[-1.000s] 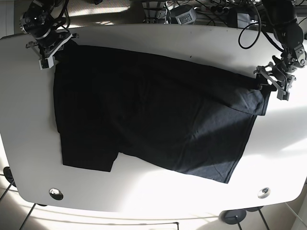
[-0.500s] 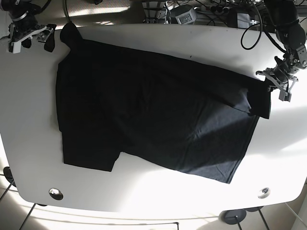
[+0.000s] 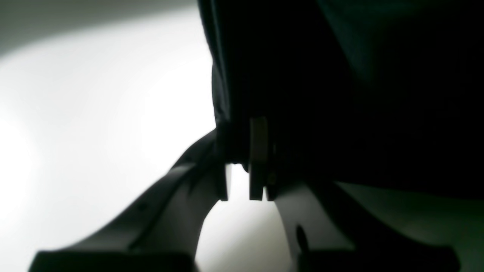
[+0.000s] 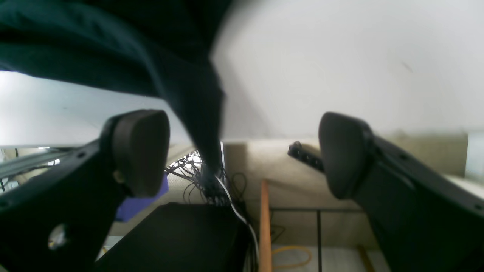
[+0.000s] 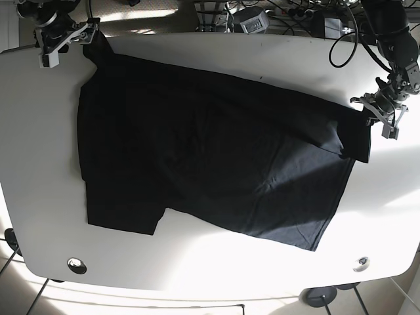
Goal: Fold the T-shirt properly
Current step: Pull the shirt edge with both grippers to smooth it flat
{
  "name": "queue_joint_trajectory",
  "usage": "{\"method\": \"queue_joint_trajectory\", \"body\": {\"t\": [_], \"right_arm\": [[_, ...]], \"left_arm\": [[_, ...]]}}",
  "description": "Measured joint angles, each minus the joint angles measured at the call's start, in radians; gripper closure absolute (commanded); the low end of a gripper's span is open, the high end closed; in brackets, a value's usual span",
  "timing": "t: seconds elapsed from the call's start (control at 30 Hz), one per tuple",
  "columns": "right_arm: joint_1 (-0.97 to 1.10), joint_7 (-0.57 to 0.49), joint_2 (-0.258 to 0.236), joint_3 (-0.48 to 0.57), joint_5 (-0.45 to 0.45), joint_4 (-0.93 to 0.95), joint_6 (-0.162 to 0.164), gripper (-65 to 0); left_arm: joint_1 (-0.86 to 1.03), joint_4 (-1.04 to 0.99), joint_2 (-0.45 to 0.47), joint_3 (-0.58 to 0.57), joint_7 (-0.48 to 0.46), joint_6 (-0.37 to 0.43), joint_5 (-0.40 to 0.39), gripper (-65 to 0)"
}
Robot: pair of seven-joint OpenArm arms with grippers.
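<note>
While the black T-shirt (image 5: 210, 154) lies spread across most of the white desk (image 5: 197, 262), both arms sit at its far corners.

Item, T-shirt: flat, skewed, one sleeve toward the near left edge, the hem running along the right side.

Item, left gripper (image 5: 384, 117): at the desk's right edge in the base view, touching the shirt's corner. The left wrist view shows its fingers (image 3: 258, 158) set narrow, with dark cloth (image 3: 340, 94) pinched between them.

Item, right gripper (image 5: 62, 41): at the far left corner of the desk, beside the shirt's raised tip. The right wrist view shows its pads (image 4: 141, 151) spread wide, a fold of cloth (image 4: 196, 98) hanging between them, touching neither.

Item, cables (image 4: 196, 177): bundled below the desk edge.
</note>
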State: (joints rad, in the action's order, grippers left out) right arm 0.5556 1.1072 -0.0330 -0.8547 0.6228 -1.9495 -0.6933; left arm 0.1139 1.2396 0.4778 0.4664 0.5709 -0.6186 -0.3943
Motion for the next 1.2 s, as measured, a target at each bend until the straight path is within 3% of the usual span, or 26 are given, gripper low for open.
{"method": "queue_joint_trajectory", "body": {"t": [0.07, 0.2, 0.27, 0.33, 0.47, 0.53, 0.6, 0.67, 0.73, 0.83, 0.9, 0.93, 0.97, 1.07, 1.2], "right_arm": [[-0.004, -0.028, 0.017, 0.028, -0.061, 0.013, 0.0, -55.8], [-0.03, -0.048, 0.017, 0.067, -0.077, 0.13, 0.001, -20.5], [-0.028, -0.041, 0.017, 0.068, -0.077, 0.131, 0.001, -9.8], [-0.023, -0.031, -0.006, 0.076, -0.077, 0.131, 0.0, -5.1], [-0.021, -0.034, -0.119, 0.143, -0.075, 0.131, -0.006, -4.9], [-0.02, -0.034, -0.174, 0.158, -0.074, 0.131, -0.006, -4.9], [-0.016, -0.034, -0.235, 0.188, -0.074, 0.131, -0.007, -4.9], [0.008, -0.041, -0.309, 0.238, -0.063, 0.129, -0.007, -5.2], [0.018, -0.035, -0.352, 0.261, -0.06, 0.129, -0.013, -5.4], [0.019, -0.04, -0.37, 0.262, -0.06, 0.129, -0.014, -6.2], [0.02, -0.037, -0.382, 0.262, -0.063, 0.129, -0.012, -14.1], [0.023, -0.037, -0.393, 0.262, -0.07, 0.129, -0.01, -20.3], [0.032, -0.037, -0.408, 0.261, -0.07, 0.129, -0.006, -30.9], [0.047, -0.031, -0.415, 0.254, -0.084, 0.129, -0.005, -47.9], [0.092, -0.029, -0.396, 0.153, -0.07, 0.079, -0.006, -51.7]], "left_arm": [[0.0, 0.0, 0.0, 0.0, 0.0, 0.0, 0.0, -3.8], [0.0, 0.0, 0.0, 0.004, 0.0, 0.0, 0.0, -3.8], [0.0, 0.0, -0.006, 0.053, 0.003, -0.008, -0.004, -3.8], [0.0, 0.0, -0.003, 0.095, 0.004, -0.006, -0.003, -3.8], [0.005, 0.001, 0.001, 0.102, 0.007, -0.006, -0.005, -3.5], [0.006, 0.001, -0.003, 0.103, 0.009, -0.072, -0.003, -0.6], [0.021, 0.002, -0.006, 0.127, 0.013, -0.09, -0.009, 0.0], [0.06, 0.026, -0.008, 0.199, 0.082, -0.094, -0.015, 0.0], [0.105, 0.08, -0.009, 0.246, 0.149, -0.09, -0.002, 0.0], [0.159, 0.167, -0.03, 0.29, 0.154, -0.09, -0.013, 0.0], [0.215, 0.225, -0.063, 0.319, 0.155, -0.09, -0.011, 0.0], [0.251, 0.256, -0.075, 0.332, 0.156, -0.09, -0.011, 0.0], [0.297, 0.291, -0.089, 0.356, 0.165, -0.089, -0.007, 0.0], [0.361, 0.328, -0.095, 0.373, 0.169, -0.085, -0.003, 0.0], [0.399, 0.334, -0.092, 0.402, 0.163, -0.085, -0.002, -1.9]]}}
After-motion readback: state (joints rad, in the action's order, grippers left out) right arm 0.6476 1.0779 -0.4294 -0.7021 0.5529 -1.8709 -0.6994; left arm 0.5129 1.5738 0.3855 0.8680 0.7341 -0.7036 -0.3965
